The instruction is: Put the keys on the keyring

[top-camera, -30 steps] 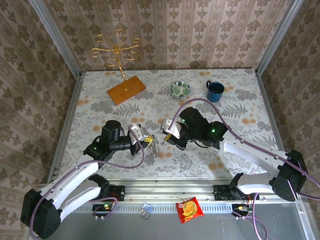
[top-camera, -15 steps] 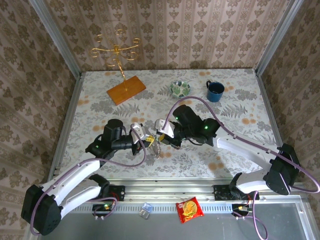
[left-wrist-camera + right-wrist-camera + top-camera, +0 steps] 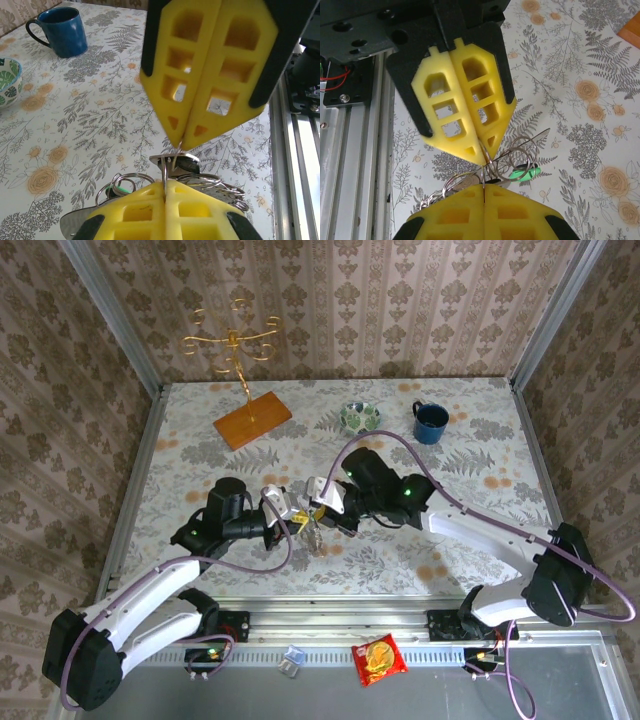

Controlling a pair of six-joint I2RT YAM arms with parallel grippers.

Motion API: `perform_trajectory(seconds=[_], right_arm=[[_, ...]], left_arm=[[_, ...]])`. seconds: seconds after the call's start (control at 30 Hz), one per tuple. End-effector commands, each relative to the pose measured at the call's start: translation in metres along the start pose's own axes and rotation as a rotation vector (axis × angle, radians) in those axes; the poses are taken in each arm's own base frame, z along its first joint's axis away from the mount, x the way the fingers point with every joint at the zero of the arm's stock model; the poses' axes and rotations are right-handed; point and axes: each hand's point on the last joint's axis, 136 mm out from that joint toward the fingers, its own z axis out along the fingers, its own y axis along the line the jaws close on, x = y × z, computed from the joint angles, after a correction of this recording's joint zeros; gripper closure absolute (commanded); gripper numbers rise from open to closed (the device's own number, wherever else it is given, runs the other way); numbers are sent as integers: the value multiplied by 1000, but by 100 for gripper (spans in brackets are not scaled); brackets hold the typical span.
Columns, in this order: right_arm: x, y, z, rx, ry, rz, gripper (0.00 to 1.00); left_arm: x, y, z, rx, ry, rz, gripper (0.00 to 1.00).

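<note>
**Both end effectors closed on the keyring above the middle of the surface**

At the far left of the patterned surface (image 3: 480, 500), a golden stand (image 3: 232, 340) is seen upright on a wooden base (image 3: 252, 420).

Nearer to the arms and left of the centre, the left end effector (image 3: 297, 524) is pointed to the right. Its yellow fingers (image 3: 150, 212) are pressed fully together, and a thin wire of the keyring (image 3: 516, 152) is pinched between their tips.

The keyring is held well above the surface, between the two end effectors. Several wire loops are bundled there, and the keys (image 3: 314, 538) hang under them. A small green tag (image 3: 525, 173) is seen among the loops. Which loop is gripped by which end effector cannot be told with certainty, because the wires overlap.

Directly to the right, the right end effector (image 3: 322, 512) is pointed to the left, tip to tip with the left one and almost touching it. Its jaws are also closed tight, and the same bundle of wire seems to be caught at their tips.

Further right, at the far side of the surface, a green patterned bowl (image 3: 360, 418) is placed, and a blue mug (image 3: 431, 421) stands beside it, apart from it.
</note>
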Motion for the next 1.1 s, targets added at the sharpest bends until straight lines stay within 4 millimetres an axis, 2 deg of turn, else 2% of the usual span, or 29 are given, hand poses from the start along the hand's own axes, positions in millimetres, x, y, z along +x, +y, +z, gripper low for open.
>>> perform_trajectory(seconds=[0.0,0.3,0.43,0.9,0.93,1.0,1.07], right_arm=[[-13,-1,3,-7,-25,-17,100],[-11,-13,4,28,-17,39,100],[-4,-17,2,27,-8,74,100],[10,-12,6,-10,44,92,100],[9,-14,5,-4,41,93,94],[9,-18,1,10,29,96,74],[5,-22,-6,29,-9,89,68]], left_arm=[[-22,-4,-3,29,-48,35,100],[-21,-6,-4,34,-47,40,100],[-22,-7,-5,32,-57,51,100],[-28,-7,-6,29,-84,77,100],[-28,-7,-6,26,-85,78,100],[-30,-8,-6,27,-92,82,100],[-31,-9,-6,30,-107,89,100]])
